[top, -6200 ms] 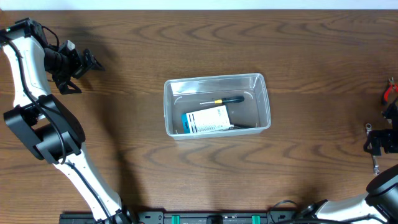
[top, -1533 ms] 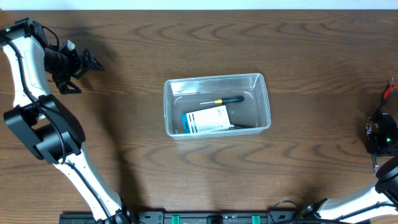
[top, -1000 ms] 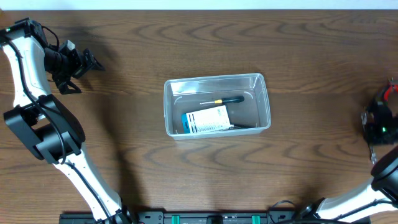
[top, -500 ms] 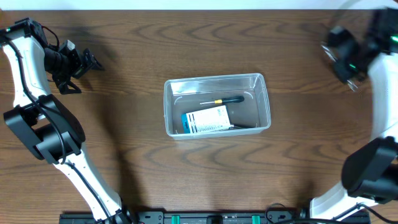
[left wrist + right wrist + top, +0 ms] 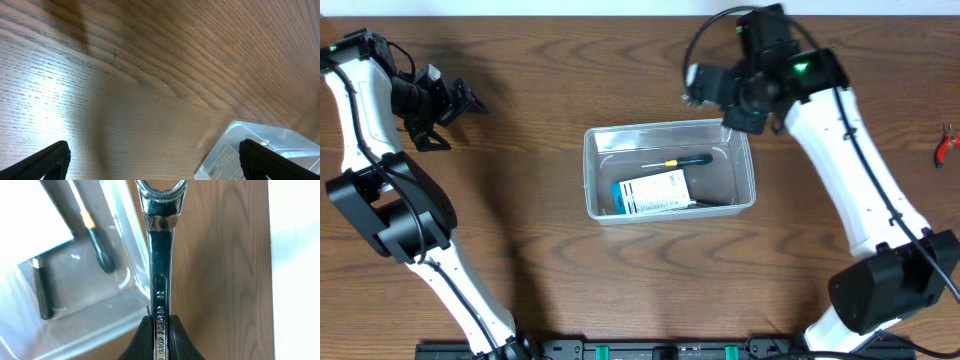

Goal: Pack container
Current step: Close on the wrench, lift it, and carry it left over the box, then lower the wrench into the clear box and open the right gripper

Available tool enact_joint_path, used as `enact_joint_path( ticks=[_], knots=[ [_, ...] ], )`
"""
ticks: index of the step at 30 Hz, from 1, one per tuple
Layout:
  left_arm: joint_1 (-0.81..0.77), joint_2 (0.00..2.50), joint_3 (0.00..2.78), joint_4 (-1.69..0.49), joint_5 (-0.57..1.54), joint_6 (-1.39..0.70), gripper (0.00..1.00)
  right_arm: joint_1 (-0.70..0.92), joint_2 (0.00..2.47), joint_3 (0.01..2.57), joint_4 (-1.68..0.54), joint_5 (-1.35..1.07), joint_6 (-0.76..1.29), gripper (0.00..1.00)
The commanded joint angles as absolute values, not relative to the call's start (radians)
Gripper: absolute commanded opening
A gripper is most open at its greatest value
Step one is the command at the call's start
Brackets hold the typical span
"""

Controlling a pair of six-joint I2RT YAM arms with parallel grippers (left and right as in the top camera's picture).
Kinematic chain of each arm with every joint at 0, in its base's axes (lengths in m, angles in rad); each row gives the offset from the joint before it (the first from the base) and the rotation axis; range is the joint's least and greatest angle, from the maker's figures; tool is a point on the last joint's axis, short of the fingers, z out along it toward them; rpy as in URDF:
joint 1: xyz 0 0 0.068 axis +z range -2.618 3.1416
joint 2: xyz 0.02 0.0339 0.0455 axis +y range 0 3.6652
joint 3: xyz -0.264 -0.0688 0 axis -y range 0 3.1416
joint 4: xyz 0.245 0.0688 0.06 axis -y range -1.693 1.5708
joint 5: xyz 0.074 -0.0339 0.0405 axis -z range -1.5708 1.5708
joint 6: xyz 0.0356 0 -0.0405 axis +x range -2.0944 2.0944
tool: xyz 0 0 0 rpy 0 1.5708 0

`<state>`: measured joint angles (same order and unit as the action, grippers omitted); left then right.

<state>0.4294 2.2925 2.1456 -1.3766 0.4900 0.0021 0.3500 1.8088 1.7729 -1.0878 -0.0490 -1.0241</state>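
The clear container [image 5: 666, 127] sits mid-table and holds a black-handled screwdriver [image 5: 677, 160], a white and blue box [image 5: 653, 192] and a dark tool [image 5: 715, 203]. My right gripper [image 5: 712, 84] hovers just behind the tub's back right corner, shut on a silver wrench [image 5: 691, 82]. In the right wrist view the gripper [image 5: 161, 330] pinches the wrench [image 5: 161, 255] by its shank, ring end pointing away, above the tub's wall [image 5: 120, 245] with the screwdriver [image 5: 97, 240] below. My left gripper [image 5: 460, 100] stands open at the far left, nothing between its fingers [image 5: 45, 162]; the container [image 5: 260, 145] shows at the lower right of the left wrist view.
Red-handled pliers [image 5: 947, 145] lie at the table's right edge. The table's back edge runs close behind the right gripper. A black bar with cables runs along the front edge.
The right arm has swung from the table's far right edge up and leftward to the container's back right corner, carrying the wrench. The left arm has not moved.
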Motion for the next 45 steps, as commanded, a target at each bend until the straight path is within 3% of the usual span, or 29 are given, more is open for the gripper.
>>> enact_joint_path(
  ticks=[1, 9, 45],
  knots=[
    [0.434, 2.267, 2.165, -1.378, 0.485, 0.002, 0.98, 0.375, 1.789, 1.785, -1.089, -0.154, -1.08, 0.01],
    [0.434, 2.267, 2.165, -1.378, 0.485, 0.002, 0.98, 0.381, 1.814, 1.777, -1.089, -0.347, -1.079, 0.01],
    [0.434, 2.267, 2.165, -1.378, 0.485, 0.002, 0.98, 0.383, 2.096, 1.763, -1.145, -0.278, -1.142, 0.01]
  ],
)
